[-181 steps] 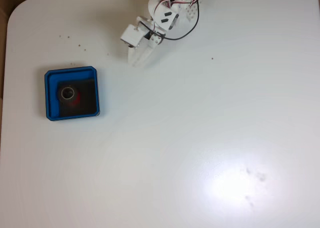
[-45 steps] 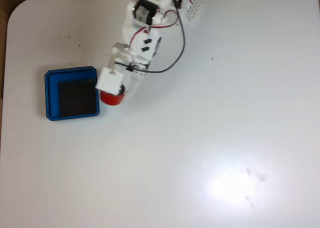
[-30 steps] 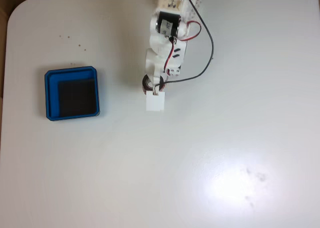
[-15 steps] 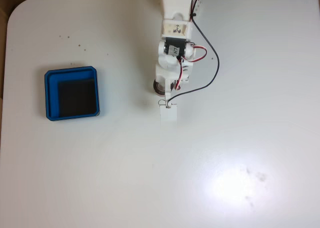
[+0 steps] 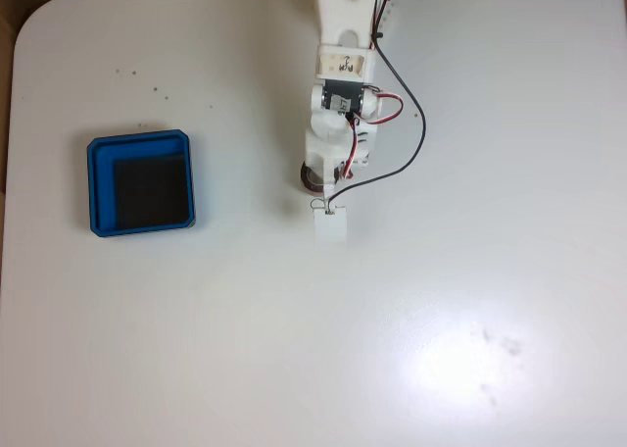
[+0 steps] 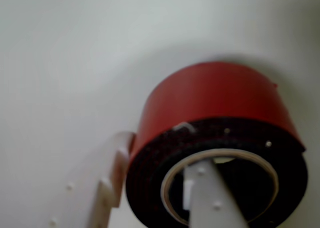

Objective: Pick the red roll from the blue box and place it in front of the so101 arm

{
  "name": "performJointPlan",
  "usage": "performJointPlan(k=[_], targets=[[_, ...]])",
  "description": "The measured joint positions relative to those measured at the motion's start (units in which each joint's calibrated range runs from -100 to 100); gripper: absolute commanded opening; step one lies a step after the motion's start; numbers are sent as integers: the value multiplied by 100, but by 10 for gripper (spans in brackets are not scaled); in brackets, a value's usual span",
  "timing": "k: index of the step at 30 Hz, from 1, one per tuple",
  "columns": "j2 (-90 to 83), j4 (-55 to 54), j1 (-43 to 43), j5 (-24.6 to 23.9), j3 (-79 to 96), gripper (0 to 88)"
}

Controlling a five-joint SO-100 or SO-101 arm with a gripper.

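The red roll [image 6: 215,100] looms large in the wrist view, red side up and dark rim with pale core facing the camera. My gripper [image 6: 160,155] is shut on its wall: one white finger [image 6: 210,203] goes through the core and the other finger [image 6: 107,183] presses from outside on the left. In the fixed view the so101 arm [image 5: 338,84] reaches down from the top edge, and a sliver of the roll [image 5: 309,178] peeks out at its left by the gripper [image 5: 319,175], low over the white table. The blue box [image 5: 142,183] lies far left, its black floor bare.
The white table [image 5: 441,271] spreads wide below and to the right of the arm. A black wire [image 5: 416,133] loops out on the arm's right side. Small dark specks [image 5: 137,74] dot the table at upper left. A brown floor shows past the table's rounded top-left corner.
The roll left the blue box in my gripper and was carried right to the table's middle, below the arm's base. Over the last half second the arm hardly moved.
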Motion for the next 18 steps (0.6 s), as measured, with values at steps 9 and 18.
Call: performJointPlan(k=[9,18], targets=[[0,-230,30,0,9,9],[0,-230,30,0,9,58]])
